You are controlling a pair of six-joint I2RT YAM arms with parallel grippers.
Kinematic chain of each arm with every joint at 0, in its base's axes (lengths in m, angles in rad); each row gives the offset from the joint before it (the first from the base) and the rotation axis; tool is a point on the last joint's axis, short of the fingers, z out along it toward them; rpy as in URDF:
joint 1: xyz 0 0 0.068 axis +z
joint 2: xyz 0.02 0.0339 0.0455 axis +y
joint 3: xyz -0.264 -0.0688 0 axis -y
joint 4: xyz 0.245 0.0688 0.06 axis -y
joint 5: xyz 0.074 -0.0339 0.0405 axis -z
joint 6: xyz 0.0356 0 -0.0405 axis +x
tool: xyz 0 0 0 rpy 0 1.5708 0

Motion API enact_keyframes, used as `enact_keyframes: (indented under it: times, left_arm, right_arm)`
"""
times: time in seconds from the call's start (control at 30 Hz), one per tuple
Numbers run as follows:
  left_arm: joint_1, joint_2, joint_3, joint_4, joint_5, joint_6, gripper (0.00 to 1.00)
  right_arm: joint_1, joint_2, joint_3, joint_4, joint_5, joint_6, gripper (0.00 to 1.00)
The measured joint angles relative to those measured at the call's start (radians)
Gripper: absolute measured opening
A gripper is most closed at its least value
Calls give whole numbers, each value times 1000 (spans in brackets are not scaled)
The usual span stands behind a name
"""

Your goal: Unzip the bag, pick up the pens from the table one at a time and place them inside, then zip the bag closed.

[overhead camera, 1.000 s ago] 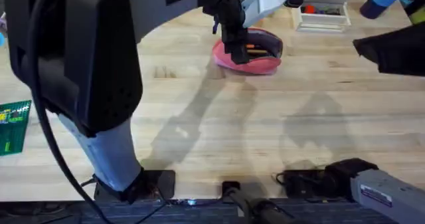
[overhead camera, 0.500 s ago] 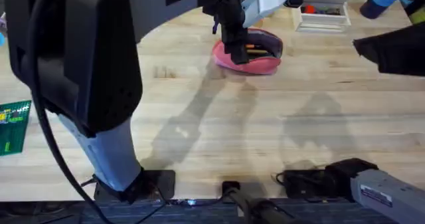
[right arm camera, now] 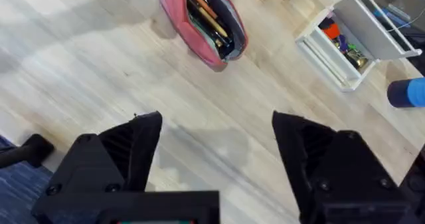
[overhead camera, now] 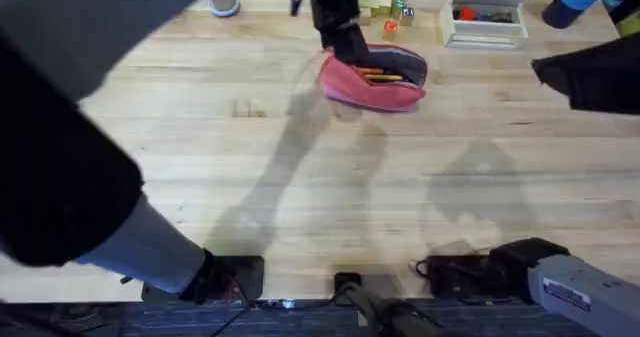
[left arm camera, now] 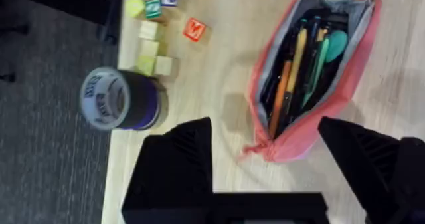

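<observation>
The pink bag [left arm camera: 312, 71] lies unzipped on the table [overhead camera: 330, 187] (far side), pens [left arm camera: 287, 84] inside, the orange one among them.

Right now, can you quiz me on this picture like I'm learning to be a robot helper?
1. True or false: the bag is zipped shut.
2. Where are the pens? A on the table, B inside the bag, C in a claw.
3. Fill in: both the left claw and the right claw are ____.

Key: 1 false, it gapes open. 2 B. 3 open, holding nothing.
</observation>
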Motion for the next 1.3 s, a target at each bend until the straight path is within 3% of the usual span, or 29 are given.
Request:
enact_keyframes:
  times: [0.43,0.57,0.83,0.97,1.1,1.3]
  left_arm:
    - [253,-20,0,-137,215,4,993]
    - [317,-20,0,-197,287,93,993]
    - [419,-20,0,-351,415,369,993]
    - [469,-20,0,-386,466,473,994]
    - [523,-20,0,-396,497,537,994]
    - [586,29,0,-397,567,575,993]
  right_arm:
    - [0,1,0,2,0,0,996]
    - [0,17,0,2,0,0,996]
    - [0,73,0,4,0,0,996]
    - [0,96,0,18,-1,0,996]
    - [0,123,0,49,-45,0,996]
    - [0,151,0,103,-142,0,995]
